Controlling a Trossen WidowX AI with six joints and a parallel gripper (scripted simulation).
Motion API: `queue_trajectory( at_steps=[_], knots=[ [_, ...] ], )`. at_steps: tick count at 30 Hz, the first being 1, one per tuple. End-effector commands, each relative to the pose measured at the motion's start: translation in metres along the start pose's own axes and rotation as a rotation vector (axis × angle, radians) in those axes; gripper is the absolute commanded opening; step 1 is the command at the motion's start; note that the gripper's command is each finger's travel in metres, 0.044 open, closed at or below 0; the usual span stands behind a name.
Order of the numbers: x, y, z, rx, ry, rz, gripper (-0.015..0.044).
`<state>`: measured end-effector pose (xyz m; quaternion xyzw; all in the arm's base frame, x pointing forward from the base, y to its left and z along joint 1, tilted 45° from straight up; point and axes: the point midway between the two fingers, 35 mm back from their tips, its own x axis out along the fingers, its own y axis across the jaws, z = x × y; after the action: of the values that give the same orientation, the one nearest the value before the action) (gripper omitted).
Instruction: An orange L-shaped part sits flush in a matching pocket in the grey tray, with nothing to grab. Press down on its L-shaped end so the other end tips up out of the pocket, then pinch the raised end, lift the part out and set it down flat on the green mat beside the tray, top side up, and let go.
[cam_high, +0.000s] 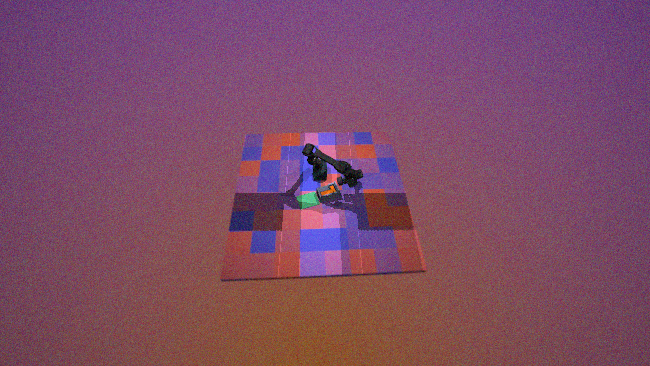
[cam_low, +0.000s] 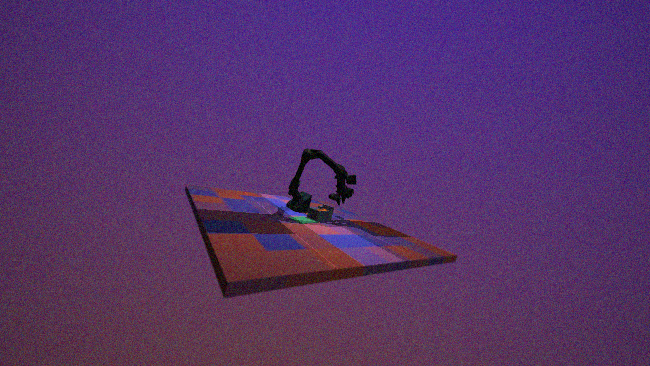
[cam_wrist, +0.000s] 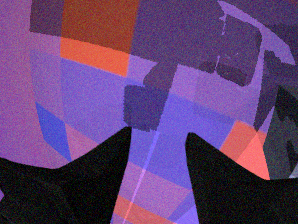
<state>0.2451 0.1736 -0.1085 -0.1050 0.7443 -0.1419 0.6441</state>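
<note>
The orange part (cam_high: 328, 190) lies in the grey tray (cam_high: 320, 198) (cam_low: 321, 215) near the centre of the top view; its seating is too small to judge. The fingers (cam_high: 342, 181) (cam_low: 340, 201) stand partly open, holding nothing. The green mat (cam_high: 307, 200) (cam_low: 302, 219) adjoins the tray. Dark shadows obscure the patchwork surface (cam_high: 320, 240) (cam_low: 280, 260) (cam_wrist: 95, 90).

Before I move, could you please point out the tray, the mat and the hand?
Tray (cam_high: 321, 198) (cam_low: 315, 215): top and exterior views, side wall.
Mat (cam_high: 308, 200) (cam_low: 301, 219): same views, middle.
Hand (cam_wrist: 158, 135): wrist view, between fingertips.
</note>
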Motion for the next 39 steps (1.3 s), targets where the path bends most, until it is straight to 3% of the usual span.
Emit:
queue_trajectory(
  at_steps=[1, 6, 15, 24, 39],
  knots=[
    [-0.053, -0.057, -0.004, -0.108, -0.035, -0.288, 0.018],
    [-0.08, -0.084, -0.008, -0.168, -0.04, -0.42, 0.018],
    [-0.08, -0.084, -0.008, -0.168, -0.04, -0.42, 0.018],
    [-0.015, -0.113, -0.002, -0.167, -0.041, -0.422, 0.018],
    [-0.009, -0.116, -0.002, -0.167, -0.041, -0.422, 0.018]
  ],
)
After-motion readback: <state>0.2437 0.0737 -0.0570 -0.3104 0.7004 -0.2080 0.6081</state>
